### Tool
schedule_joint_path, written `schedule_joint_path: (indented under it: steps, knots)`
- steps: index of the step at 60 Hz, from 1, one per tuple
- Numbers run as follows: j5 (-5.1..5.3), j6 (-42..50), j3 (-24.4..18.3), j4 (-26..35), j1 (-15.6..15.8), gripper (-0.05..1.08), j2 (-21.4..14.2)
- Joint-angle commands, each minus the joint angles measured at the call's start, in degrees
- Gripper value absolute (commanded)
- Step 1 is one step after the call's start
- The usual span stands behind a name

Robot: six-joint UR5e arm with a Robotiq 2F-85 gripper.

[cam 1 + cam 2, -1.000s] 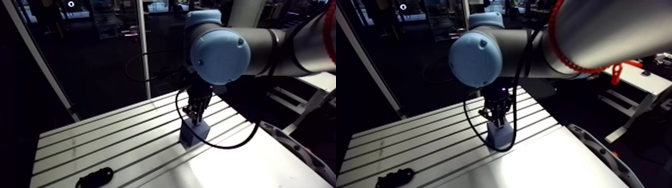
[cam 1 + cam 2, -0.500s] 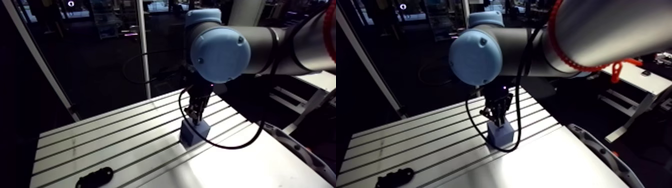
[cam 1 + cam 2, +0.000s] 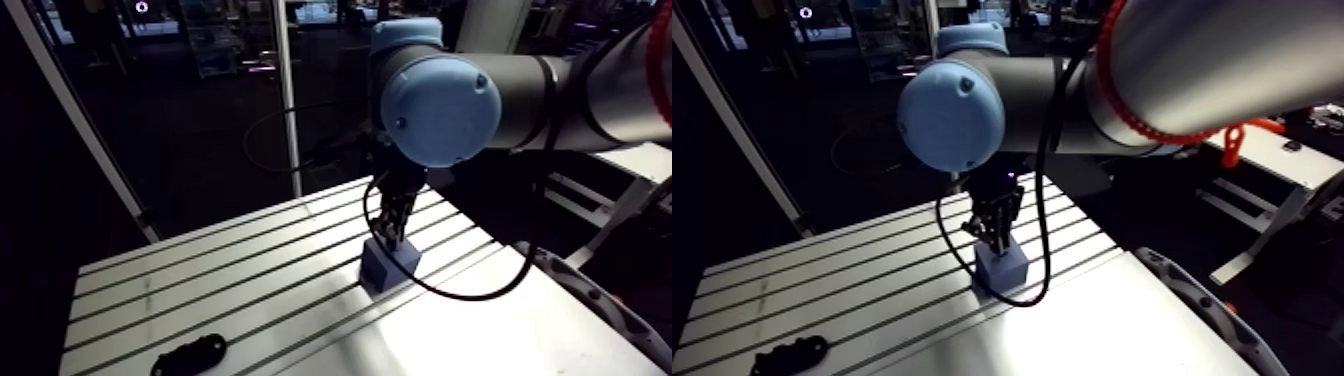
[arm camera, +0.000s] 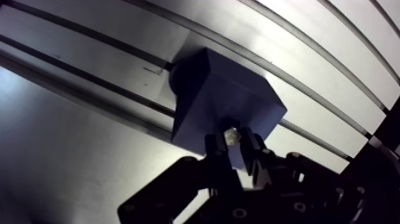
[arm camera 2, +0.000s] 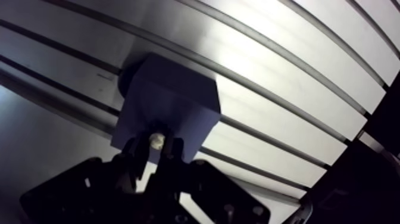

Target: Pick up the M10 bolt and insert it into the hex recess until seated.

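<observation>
1. In the wrist view we see only the shiny end of the bolt (image 5: 157, 140). It is pinched in the nearly closed tool (image 5: 156, 145), just over the top face of the blue block (image 5: 172, 98).
2. The tool hides the recess, so we cannot tell whether the bolt has entered it.
3. Only the arm view shows a black object (image 3: 190, 353), well apart from the block on the worktop (image 3: 200, 270). The bolt is too small to make out there.

Shiny bolt (image 5: 156, 140) end-on, over top face of blue-grey block (image 5: 172, 101).
</observation>
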Motion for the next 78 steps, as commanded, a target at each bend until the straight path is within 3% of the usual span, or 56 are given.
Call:
schedule_joint_path:
  steps: [1, 25, 26, 27, 28, 29, 30, 31, 32, 55, 59, 62, 63, 64, 65, 68, 70, 71, 73, 74, 75, 77, 78]
  knots:
    - [-0.05, -1.8, 0.0, -0.1, 0.0, 0.72, 0.1]
    - [-0.06, -3.1, -0.1, -0.2, 0.0, 0.70, 0.1]
    - [0.01, -3.1, -0.2, -0.1, 0.0, 0.60, 0.1]
    - [0.01, -3.1, -0.2, -0.1, 0.0, 0.60, 0.1]
    - [0.02, -3.1, -0.2, -0.1, 0.0, 0.39, 0.2]
    - [0.02, -3.1, -0.2, -0.1, 0.0, 0.39, 0.2]
    - [-0.05, -3.1, -0.2, 0.0, 0.0, 0.17, 0.2]
    - [-0.05, -3.1, -0.2, 0.0, 0.0, 0.17, 0.2]
    - [-0.06, -3.1, -0.2, 0.0, 0.0, 0.02, 0.1]
    - [0.01, -3.9, -0.2, -0.2, 0.0, 0.00, -0.6]
    - [-0.05, -3.9, 0.0, -0.2, 0.0, 0.01, -0.7]
    - [0.17, -3.9, 0.0, -0.3, 0.0, 0.09, -0.8]
    - [0.42, -3.7, -0.1, -0.3, 0.0, 0.23, -0.9]
    - [0.42, -3.7, -0.1, -0.3, 0.0, 0.23, -0.9]
    - [0.68, -3.3, -0.2, -0.3, 0.0, 0.35, -1.0]
    - [0.79, -3.2, -0.3, -0.3, 0.0, 0.43, -1.0]
    - [0.90, -2.9, -0.4, -0.3, -0.1, 0.58, -1.1]
    - [0.90, -2.9, -0.4, -0.3, -0.1, 0.58, -1.1]
    - [0.99, -2.8, -0.4, -0.3, -0.1, 0.71, -1.1]
    - [0.99, -2.8, -0.4, -0.3, -0.1, 0.71, -1.1]
    - [1.06, -2.7, -0.4, -0.3, -0.1, 0.78, -1.0]
    - [1.06, -2.7, -0.4, -0.3, -0.1, 0.78, -1.0]
    - [1.15, -2.2, -0.4, -0.3, -0.1, 0.85, -1.0]
